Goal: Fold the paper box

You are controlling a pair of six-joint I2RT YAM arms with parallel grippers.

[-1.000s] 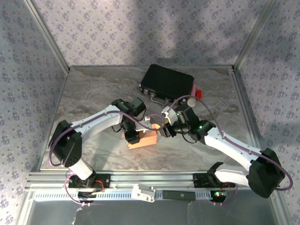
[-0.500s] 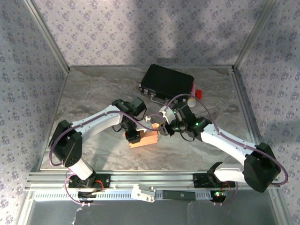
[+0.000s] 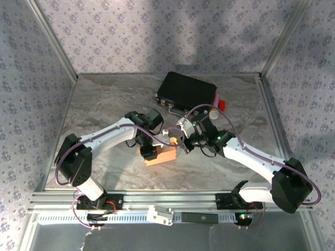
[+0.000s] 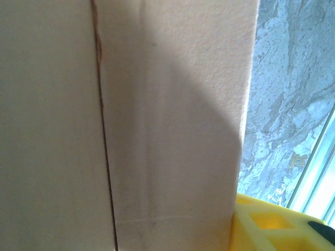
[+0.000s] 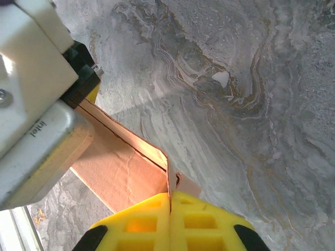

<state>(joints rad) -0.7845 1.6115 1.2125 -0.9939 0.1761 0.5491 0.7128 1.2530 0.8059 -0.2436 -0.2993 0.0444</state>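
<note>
At the middle of the marble table [image 3: 99,104], nearer than the black case [image 3: 187,90], lies the salmon paper box [image 3: 163,156]. The right gripper [image 5: 170,200], yellow fingers pressed together, pinches a thin flap at the box's right end. The left gripper [image 3: 148,151] sits at the box's left end; I cannot tell whether it grips.

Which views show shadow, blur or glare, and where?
Top external: a broad soft shadow crosses the back wall. Left wrist: the paper box looms close and soft, a diagonal shadow across it. Right wrist: marble sharp, white housing at upper left washed out.
</note>
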